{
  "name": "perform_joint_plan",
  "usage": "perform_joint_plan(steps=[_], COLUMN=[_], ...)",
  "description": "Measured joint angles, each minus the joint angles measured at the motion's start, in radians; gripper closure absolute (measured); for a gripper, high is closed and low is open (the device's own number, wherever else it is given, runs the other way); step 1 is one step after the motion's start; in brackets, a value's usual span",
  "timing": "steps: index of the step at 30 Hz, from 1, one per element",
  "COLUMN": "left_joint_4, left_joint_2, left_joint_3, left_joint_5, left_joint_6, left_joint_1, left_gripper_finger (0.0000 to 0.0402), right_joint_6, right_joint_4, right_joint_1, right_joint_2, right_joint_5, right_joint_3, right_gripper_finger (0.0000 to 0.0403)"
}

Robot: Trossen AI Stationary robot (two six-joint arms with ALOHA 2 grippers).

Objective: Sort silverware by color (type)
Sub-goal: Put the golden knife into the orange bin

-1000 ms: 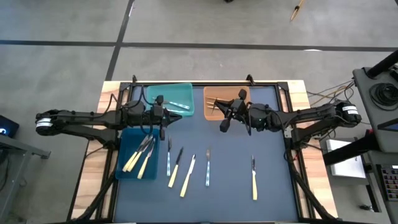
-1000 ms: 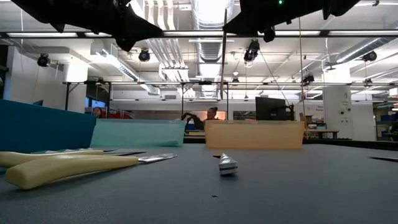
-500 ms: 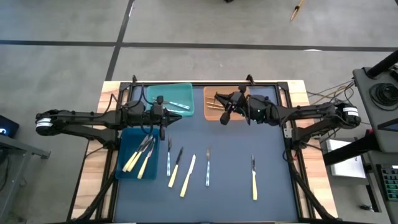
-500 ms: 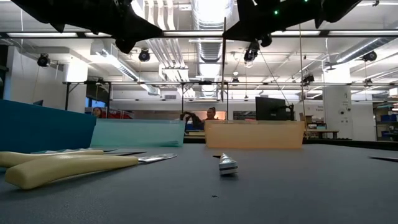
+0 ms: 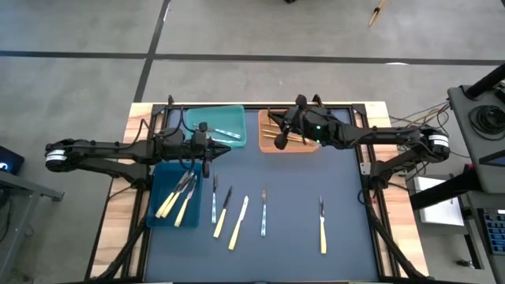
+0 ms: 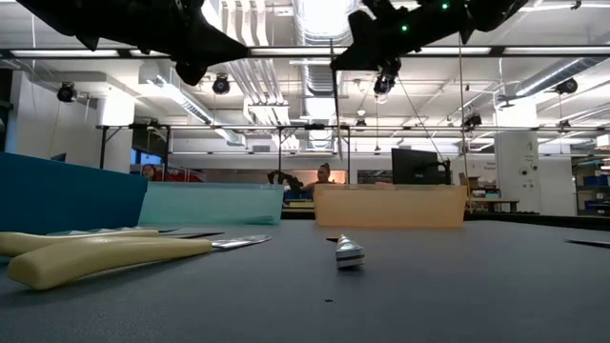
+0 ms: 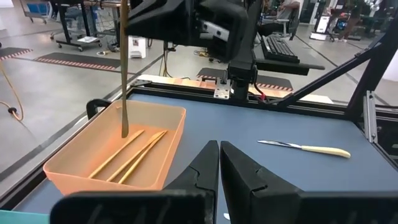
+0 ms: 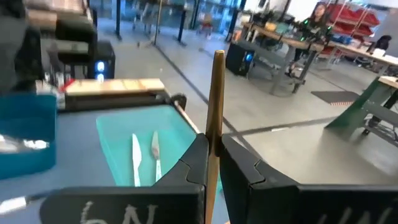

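My right gripper (image 5: pixel 278 138) is over the orange bin (image 5: pixel 304 147) and is shut on an orange-tan piece of silverware (image 7: pixel 124 74). The piece hangs upright, its lower end (image 7: pixel 124 132) above the bin, where three more tan pieces (image 7: pixel 134 155) lie. My left gripper (image 5: pixel 207 160) is shut and empty, raised between the teal bin (image 5: pixel 215 126) and the dark blue bin (image 5: pixel 162 189). Several yellow and grey pieces (image 5: pixel 239 222) lie flat on the dark mat, one apart at the right (image 5: pixel 322 225). My right gripper pinches the tan piece between its two fingers near its upper end (image 8: pixel 217 121). The fingers (image 8: pixel 193 155) point nearly level, across the piece. The long part reaches down past the fingertips toward the orange bin. Its lower end does not touch the bin's floor.
The teal bin holds two grey pieces (image 8: pixel 144 155). The dark blue bin holds yellow and dark pieces (image 5: pixel 180 197). In the low view a yellow handle (image 6: pixel 105 255) lies near at the left. There is bare mat (image 5: pixel 347 189) at the right.
My right gripper has moved toward the table's far edge and a little left, from the orange bin's near edge to above the bin, carrying the tan piece, which stays upright.
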Motion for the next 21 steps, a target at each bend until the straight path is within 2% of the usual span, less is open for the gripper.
perform_joint_plan(steps=[15, 21], left_joint_4=[0.000, 0.001], left_joint_2=[0.000, 0.000], left_joint_3=[-0.044, -0.050], left_joint_5=[0.000, 0.000], left_joint_6=[-0.046, -0.049], left_joint_1=[0.000, 0.000], left_gripper_finger=[0.0401, 0.0401], right_joint_6=[-0.118, -0.142], right_joint_4=[-0.561, -0.783], right_joint_1=[-0.071, -0.110], right_joint_2=[0.302, 0.393], right_joint_5=[0.011, 0.012], right_joint_3=[0.447, 0.585], right_gripper_finger=[0.0390, 0.0390])
